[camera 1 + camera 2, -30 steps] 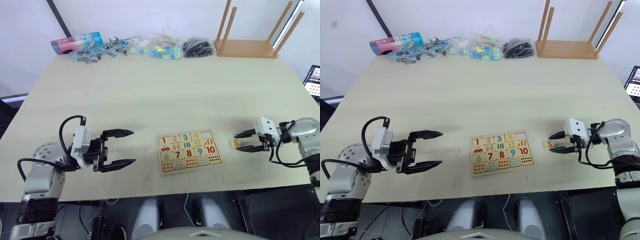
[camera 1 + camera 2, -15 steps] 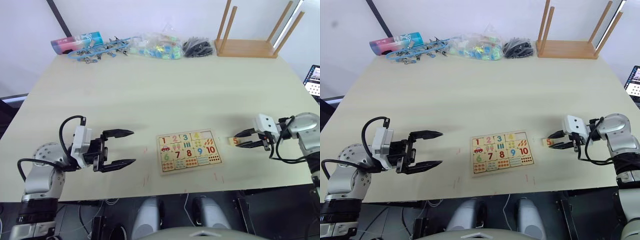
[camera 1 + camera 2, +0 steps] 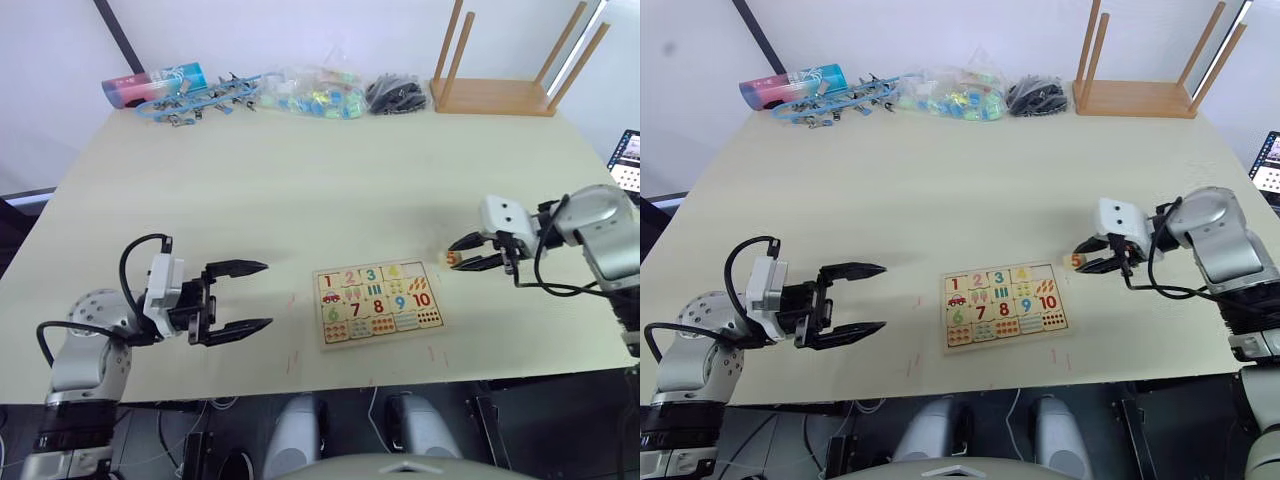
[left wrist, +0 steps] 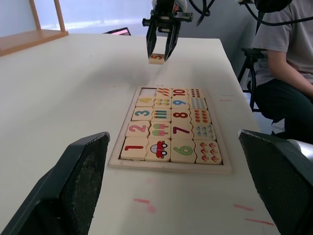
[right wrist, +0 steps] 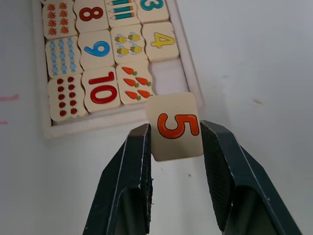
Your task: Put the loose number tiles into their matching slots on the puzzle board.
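The right gripper pinches a small pale wooden square tile printed with an orange 5 by two opposite edges, digit face up, held in the air just off the rim of the flat pale wooden puzzle board with colourful numbers and counting pictures, at about two o'clock from the board's centre. On the board, tiles 1 to 4 already sit in the top row; the one empty slot, a shallow pale square recess, lies at the row's right end, beside the yellow 4 and above the carrot picture tile.

The tile looks light, rigid and smooth-faced, so it probably needs little squeeze, but could pivot or slip between the pads if nudged against the rim. The edge grip suits it: it leaves the bottom face free to drop flat into the recess. Its fit appears snug, so it likely has to go in level and squared to its neighbours.

The left gripper hovers over the table at nine o'clock from the board, fingers spread wide, empty.
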